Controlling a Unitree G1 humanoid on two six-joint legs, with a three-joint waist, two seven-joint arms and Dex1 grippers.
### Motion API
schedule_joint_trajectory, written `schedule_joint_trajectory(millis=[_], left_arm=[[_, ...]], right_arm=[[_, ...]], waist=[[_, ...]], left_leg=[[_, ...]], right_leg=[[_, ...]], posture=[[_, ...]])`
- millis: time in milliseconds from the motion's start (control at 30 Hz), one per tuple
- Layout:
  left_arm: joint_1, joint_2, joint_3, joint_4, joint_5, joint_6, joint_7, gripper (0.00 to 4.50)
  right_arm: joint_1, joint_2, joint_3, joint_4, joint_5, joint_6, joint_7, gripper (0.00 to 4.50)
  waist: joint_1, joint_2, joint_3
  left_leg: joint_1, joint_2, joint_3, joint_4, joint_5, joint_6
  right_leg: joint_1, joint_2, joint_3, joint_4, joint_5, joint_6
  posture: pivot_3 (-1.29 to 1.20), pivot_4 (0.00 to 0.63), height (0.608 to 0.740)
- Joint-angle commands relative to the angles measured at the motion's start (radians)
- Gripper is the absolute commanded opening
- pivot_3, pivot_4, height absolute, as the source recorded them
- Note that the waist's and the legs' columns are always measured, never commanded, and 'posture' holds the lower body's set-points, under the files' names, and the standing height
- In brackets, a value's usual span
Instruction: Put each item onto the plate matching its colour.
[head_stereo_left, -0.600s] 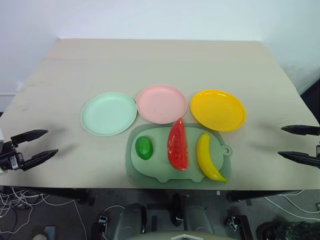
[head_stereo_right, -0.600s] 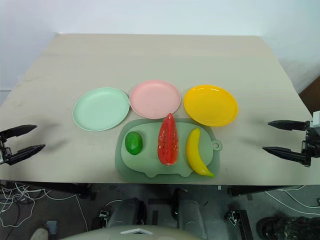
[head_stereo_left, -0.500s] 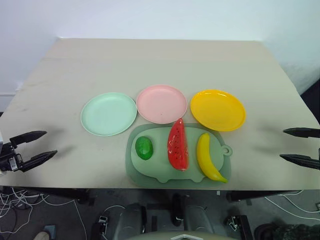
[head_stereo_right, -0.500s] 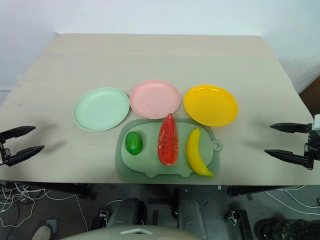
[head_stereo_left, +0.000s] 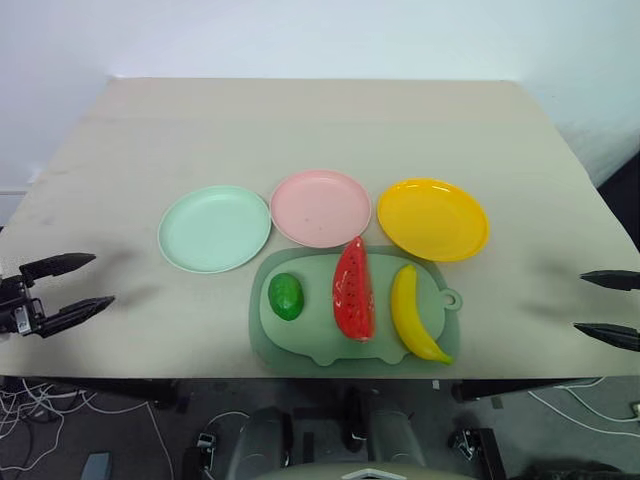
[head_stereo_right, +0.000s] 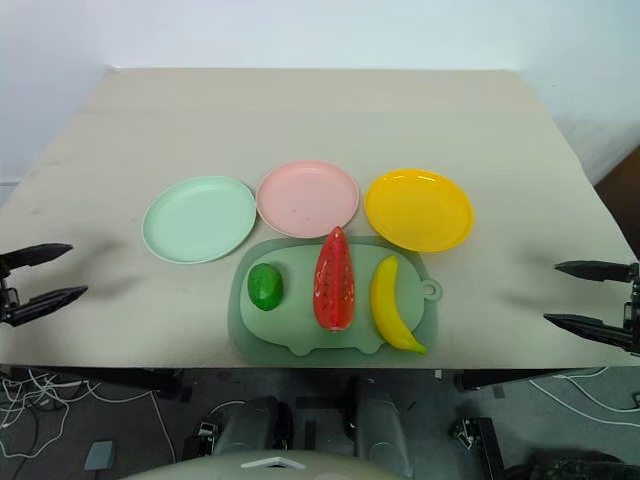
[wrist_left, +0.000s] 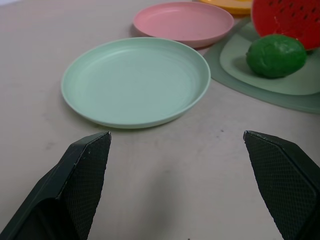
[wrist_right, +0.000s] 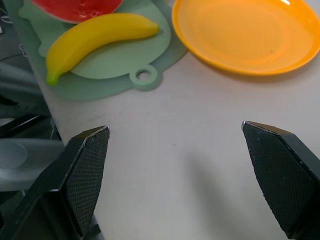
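table (head_stereo_left: 300, 120): beige top | wall (head_stereo_left: 300, 35): white | floor (head_stereo_left: 130, 430): dark, loose cables (head_stereo_left: 30, 410)

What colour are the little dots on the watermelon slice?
Dark, almost black, on the red toy watermelon wedge. The left wrist view shows them best.

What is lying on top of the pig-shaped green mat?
On the mat lie a green fruit, a watermelon wedge and a banana, side by side. The mat surface beneath each is hidden.
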Motion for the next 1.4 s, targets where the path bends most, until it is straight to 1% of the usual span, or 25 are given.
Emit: schedule_joint_trajectory(millis=[33, 167, 333, 600, 800, 1033, 1233, 1400], left_arm=[[0.048, -0.005, 0.019, -0.05, -0.023, -0.006, -0.003, 4.47], [0.115, -0.04, 0.027, -0.152, -0.051, 0.019, -0.003, 4.47], [0.098, -0.055, 0.047, -0.283, -0.097, 0.103, 0.006, 4.47], [0.091, -0.098, 0.03, -0.401, -0.109, 0.172, 0.023, 4.47], [0.068, -0.113, 0.017, -0.414, -0.102, 0.185, 0.016, 4.47], [0.024, -0.129, -0.016, -0.408, -0.093, 0.2, 0.007, 4.47], [-0.008, -0.135, -0.04, -0.389, -0.083, 0.196, 0.002, 4.47], [-0.031, -0.145, -0.059, -0.386, -0.078, 0.193, -0.002, 4.47]], right_arm=[[0.02, -0.046, 0.028, 0.019, 0.063, -0.059, 0.002, 4.5], [0.033, -0.046, 0.062, 0.002, 0.098, -0.077, 0.002, 4.5], [0.034, -0.056, 0.082, -0.057, 0.148, -0.055, 0.002, 4.5], [0.023, -0.042, 0.09, -0.146, 0.171, -0.021, 0.002, 4.5], [0.056, -0.042, 0.052, -0.207, 0.183, 0.006, 0.002, 4.5], [0.143, -0.001, -0.062, -0.345, 0.169, 0.077, 0.002, 4.5], [0.159, 0.038, -0.118, -0.409, 0.135, 0.131, 0.002, 4.5], [0.165, 0.073, -0.16, -0.499, 0.112, 0.199, -0.015, 4.5]], waist=[[0.001, 0.0, 0.0], [0.005, 0.0, 0.0], [0.012, 0.0, 0.0], [0.006, 0.001, 0.0], [0.011, 0.001, 0.0], [0.01, 0.001, 0.0], [0.01, 0.001, 0.0], [0.01, 0.001, 0.0]], left_leg=[[0.0, 0.0, 0.0, 0.0, 0.0, 0.0], [0.0, 0.0, 0.0, 0.0, 0.0, 0.0], [0.0, 0.0, -0.001, 0.001, 0.0, 0.0], [0.0, 0.0, 0.0, 0.001, 0.0, 0.0], [0.0, -0.001, 0.0, 0.001, 0.0, 0.0], [0.0, -0.001, -0.001, 0.001, 0.0, 0.0], [0.0, -0.001, 0.0, 0.001, 0.0, 0.0], [0.0, -0.001, -0.001, 0.001, 0.0, 0.0]], right_leg=[[0.0, 0.0, 0.0, 0.0, 0.0, 0.0], [0.0, -0.001, 0.0, 0.0, 0.0, 0.0], [0.001, 0.0, 0.0, 0.0, 0.0, 0.0], [0.001, 0.001, 0.001, 0.0, 0.0, 0.0], [0.001, 0.0, 0.001, 0.0, 0.0, 0.0], [0.001, 0.0, 0.001, 0.0, 0.0, 0.0], [0.002, 0.001, 0.001, 0.0, 0.0, 0.0], [0.002, 0.0, 0.001, 0.0, 0.0, 0.0]], posture=[[0.0, 0.15, 0.736], [0.0, 0.15, 0.736], [0.0, 0.15, 0.736], [0.0, 0.15, 0.736], [0.0, 0.15, 0.736], [0.0, 0.15, 0.736], [0.0, 0.15, 0.736], [0.0, 0.15, 0.736]])
